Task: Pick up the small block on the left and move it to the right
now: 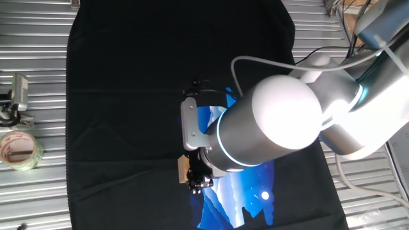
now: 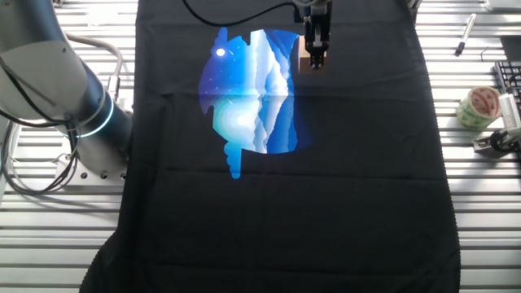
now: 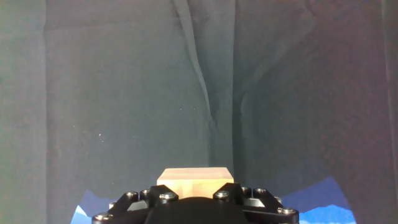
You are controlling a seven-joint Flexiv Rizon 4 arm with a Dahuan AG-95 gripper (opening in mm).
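Note:
The small block (image 1: 183,168) is a light tan wooden cube near the edge of the blue print on the black cloth. In the other fixed view the small block (image 2: 305,64) shows at the gripper's tips near the far edge of the cloth. My gripper (image 1: 194,181) (image 2: 316,60) points down with its dark fingers around the cube. In the hand view the small block (image 3: 194,175) sits centred between the jaws of the gripper (image 3: 194,185), which is shut on it. I cannot tell whether the cube rests on the cloth or hangs just above it.
A black cloth (image 2: 326,187) with a blue and white print (image 2: 252,89) covers the slatted metal table. Beside the cloth lie a clear tape roll (image 1: 19,150) (image 2: 479,106) and a metal clip (image 1: 18,94) (image 2: 498,138). My arm (image 1: 281,124) hides the cloth below it.

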